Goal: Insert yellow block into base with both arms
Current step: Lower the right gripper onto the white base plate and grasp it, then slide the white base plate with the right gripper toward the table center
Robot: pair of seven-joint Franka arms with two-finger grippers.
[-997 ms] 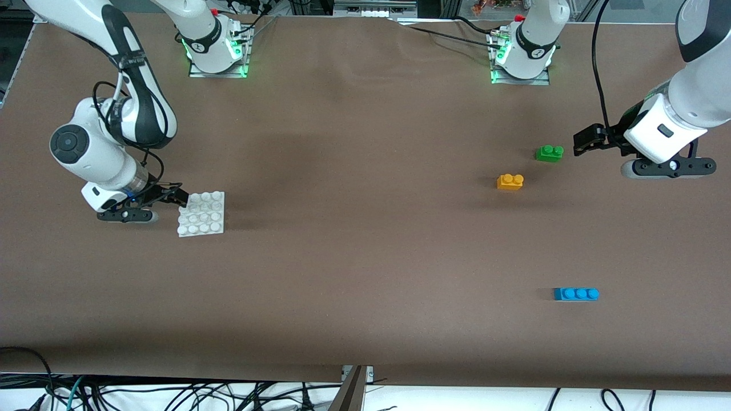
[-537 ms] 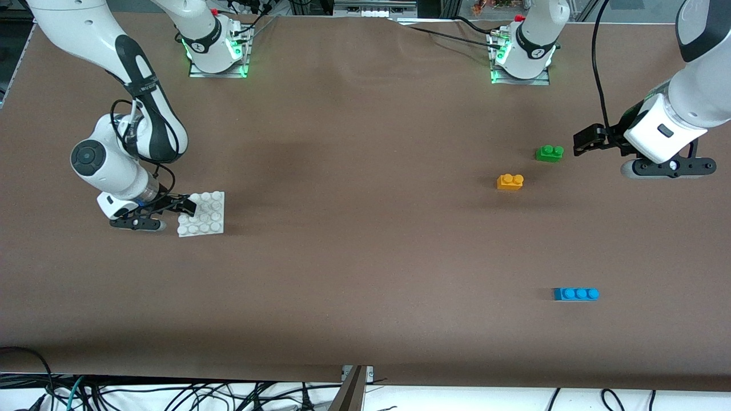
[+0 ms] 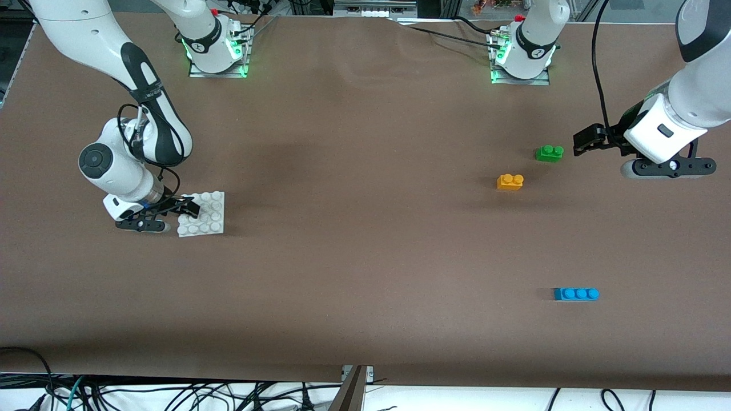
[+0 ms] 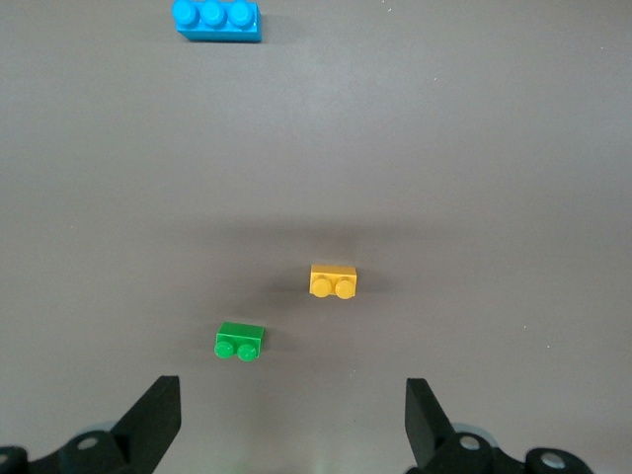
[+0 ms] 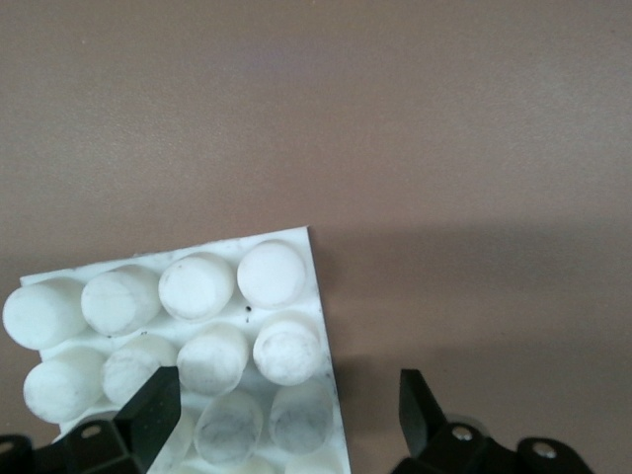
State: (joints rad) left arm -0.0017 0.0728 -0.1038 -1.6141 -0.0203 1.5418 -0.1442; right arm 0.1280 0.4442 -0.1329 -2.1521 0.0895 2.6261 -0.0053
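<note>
The yellow block [image 3: 510, 181] lies on the table toward the left arm's end; it also shows in the left wrist view [image 4: 334, 281]. The white base [image 3: 203, 214] lies toward the right arm's end. My right gripper [image 3: 190, 206] is open and low at the base's edge. In the right wrist view the gripper [image 5: 286, 410] straddles a corner of the base [image 5: 197, 331], with one finger over the studs and the other over the bare table. My left gripper [image 3: 583, 142] is open and empty, hovering beside the green brick, and waits; it also shows in the left wrist view [image 4: 288, 425].
A green two-stud brick [image 3: 549, 153] lies beside the yellow block, farther from the front camera; it also shows in the left wrist view [image 4: 240, 342]. A blue three-stud brick [image 3: 576, 294] lies nearer to the front camera and shows in the left wrist view [image 4: 216, 19]. A brown cloth covers the table.
My right gripper has come down with its open fingers over the base's edge. The left arm and all bricks have not moved.
</note>
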